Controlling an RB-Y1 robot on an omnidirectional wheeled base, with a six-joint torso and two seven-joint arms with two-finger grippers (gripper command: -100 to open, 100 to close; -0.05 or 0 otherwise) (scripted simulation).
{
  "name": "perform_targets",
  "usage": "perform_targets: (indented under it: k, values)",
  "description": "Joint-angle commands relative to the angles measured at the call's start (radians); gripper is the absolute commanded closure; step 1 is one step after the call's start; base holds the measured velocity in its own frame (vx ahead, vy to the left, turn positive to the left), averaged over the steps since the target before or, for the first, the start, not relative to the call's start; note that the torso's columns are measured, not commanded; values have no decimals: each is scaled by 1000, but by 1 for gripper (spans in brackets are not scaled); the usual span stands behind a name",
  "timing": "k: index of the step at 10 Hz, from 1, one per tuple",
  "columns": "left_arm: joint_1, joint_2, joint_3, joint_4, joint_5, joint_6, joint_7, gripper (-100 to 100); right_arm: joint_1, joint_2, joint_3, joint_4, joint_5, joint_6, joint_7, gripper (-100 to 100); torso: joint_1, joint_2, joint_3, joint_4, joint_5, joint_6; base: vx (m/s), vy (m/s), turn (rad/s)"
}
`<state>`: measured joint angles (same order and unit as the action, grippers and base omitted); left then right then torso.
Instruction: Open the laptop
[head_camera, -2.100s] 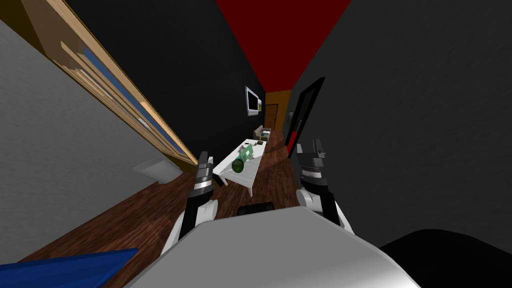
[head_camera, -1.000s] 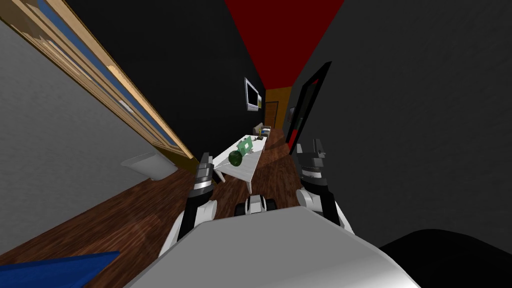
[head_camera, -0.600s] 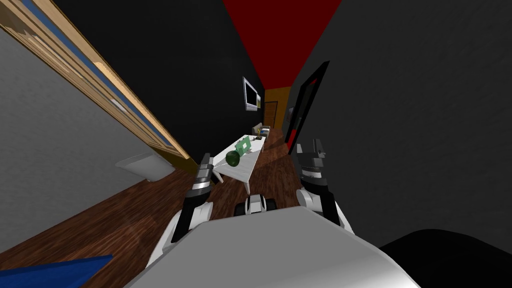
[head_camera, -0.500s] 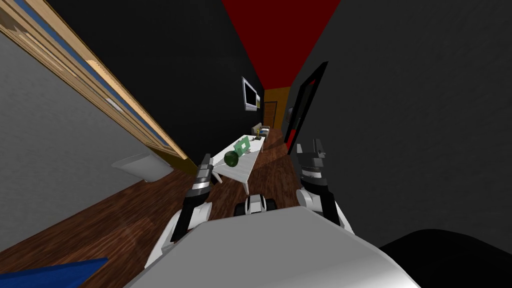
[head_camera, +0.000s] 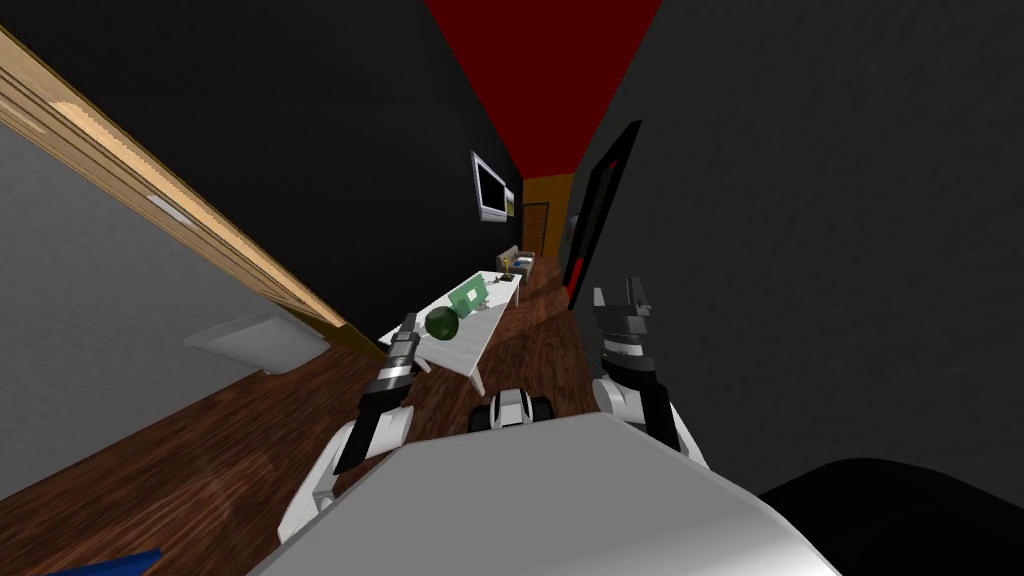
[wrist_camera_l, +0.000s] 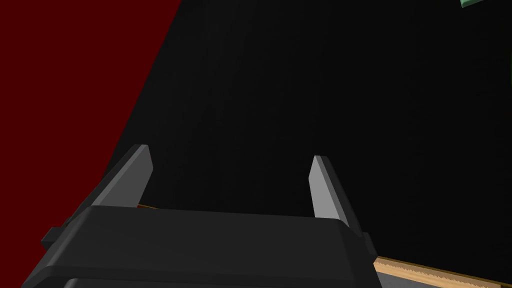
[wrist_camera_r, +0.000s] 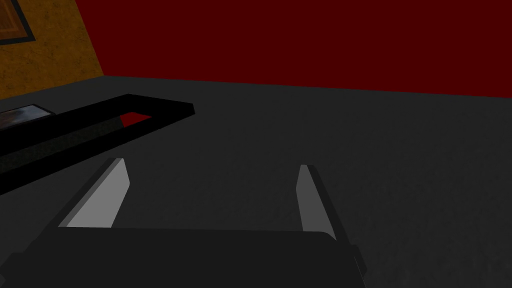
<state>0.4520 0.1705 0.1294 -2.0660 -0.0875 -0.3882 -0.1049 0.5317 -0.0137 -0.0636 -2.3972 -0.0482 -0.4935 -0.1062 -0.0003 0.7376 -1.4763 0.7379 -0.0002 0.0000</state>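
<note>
1. Both grippers hung empty with fingers spread apart: the left gripper (head_camera: 408, 320) sat lower centre-left of the head frame, the right gripper (head_camera: 622, 292) centre-right.
2. One white table (head_camera: 470, 338) lay mid-frame past the left gripper, carrying a dark green ball (head_camera: 442, 322) and a green slab (head_camera: 467, 296).
3. I couldn't pick out the laptop (things there were too small).

White table (head_camera: 472, 336), dark green ball (head_camera: 441, 322), green panel (head_camera: 466, 297) on top
</note>
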Motion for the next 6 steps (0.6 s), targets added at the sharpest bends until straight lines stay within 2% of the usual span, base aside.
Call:
perform_targets:
  k: [1,5,6]
  values:
    - [-23,-2,47,55,12,38,16,-100,0,0,0,0,0,0,0,0,1,1,1,0,0,0,63,-191,-27]
    - [-53,-4,120,145,30,69,25,-100,0,0,0,0,0,0,0,0,2,0,0,0,1,0,96,-134,-16]
    - [-67,-3,153,187,35,81,22,-100,0,0,0,0,0,0,0,0,2,0,0,0,1,0,167,-91,-22]
